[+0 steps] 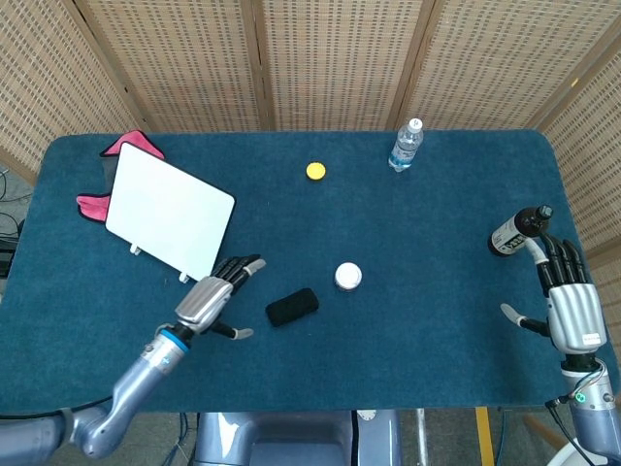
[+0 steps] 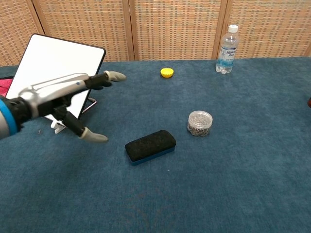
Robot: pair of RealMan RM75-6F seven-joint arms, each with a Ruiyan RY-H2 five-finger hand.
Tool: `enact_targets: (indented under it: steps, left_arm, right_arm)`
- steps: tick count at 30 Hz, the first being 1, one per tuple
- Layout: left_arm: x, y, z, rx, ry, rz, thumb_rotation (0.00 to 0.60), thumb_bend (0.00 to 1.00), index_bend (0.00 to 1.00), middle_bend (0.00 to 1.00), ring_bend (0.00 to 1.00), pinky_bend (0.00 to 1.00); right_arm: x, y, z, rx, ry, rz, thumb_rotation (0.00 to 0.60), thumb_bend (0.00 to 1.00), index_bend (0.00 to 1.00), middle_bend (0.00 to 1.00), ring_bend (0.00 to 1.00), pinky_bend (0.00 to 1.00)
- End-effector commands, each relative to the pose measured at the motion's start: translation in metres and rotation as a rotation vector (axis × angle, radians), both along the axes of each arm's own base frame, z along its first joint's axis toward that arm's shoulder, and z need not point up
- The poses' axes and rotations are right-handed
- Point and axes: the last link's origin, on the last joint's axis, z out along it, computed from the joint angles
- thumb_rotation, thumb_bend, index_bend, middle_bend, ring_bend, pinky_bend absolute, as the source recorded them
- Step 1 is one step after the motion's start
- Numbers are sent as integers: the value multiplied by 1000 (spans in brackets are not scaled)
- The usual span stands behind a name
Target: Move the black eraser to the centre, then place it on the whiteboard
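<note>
Left hand [image 1: 215, 296] flat and unclenched, fingers spread, holding nothing, hovering above the blue table [image 1: 408, 349]. Black eraser [image 1: 292, 307] lying flat just to that hand's right, near the fingertips but apart from them, not grasped; in the chest view the same eraser [image 2: 150, 145] just right of the downward-pointing thumb, with a clear gap between. Whiteboard [image 1: 169, 211] behind and to the left of the left hand, propped tilted on its stand, bottom corner close to the knuckles; nothing resting on it. Pink cloth [image 1: 123, 147] farther back, partly hidden behind the whiteboard.

Small clear jar with a white lid [image 1: 347, 277] beyond the eraser, farther right of the left hand, standing upright. Yellow cap [image 1: 315, 171] well ahead of the left hand, toward the table's far edge, with a water bottle [image 1: 407, 144] upright farther right along that edge.

Right hand [image 1: 567, 301] out at the table's right edge, well apart from the eraser, also unclenched with fingers extended and nothing in it. Dark bottle [image 1: 519, 230] just ahead of its fingertips, upright; whether touching, cannot tell.
</note>
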Motion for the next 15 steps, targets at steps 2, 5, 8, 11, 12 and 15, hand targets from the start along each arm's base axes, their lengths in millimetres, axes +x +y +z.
enact_targets:
  steps: [2, 5, 8, 11, 12, 15]
  left_arm:
    - [25, 4, -43, -21, 52, 17, 600, 0, 9, 0, 0, 0]
    - [30, 8, -54, 30, 100, 38, 600, 0, 39, 0, 0, 0]
    - [33, 15, -62, 47, 145, 66, 600, 0, 50, 0, 0, 0]
    - [33, 20, -69, 37, 164, 92, 600, 0, 50, 0, 0, 0]
    - [34, 22, -71, 31, 167, 100, 600, 0, 50, 0, 0, 0]
    - [35, 25, -79, 10, 166, 115, 600, 0, 50, 0, 0, 0]
  right_arm:
    - [1, -2, -2, 10, 2, 1, 600, 0, 0, 0, 0, 36]
    - [0, -2, -3, 15, 3, -3, 600, 0, 0, 0, 0, 35]
    - [2, -4, -3, 15, -1, 0, 600, 0, 0, 0, 0, 35]
    - [3, -4, -3, 16, -1, 2, 600, 0, 0, 0, 0, 36]
    - [4, -4, -4, 17, -1, 2, 600, 0, 0, 0, 0, 36]
    - [2, -3, -4, 20, 4, -5, 600, 0, 0, 0, 0, 36]
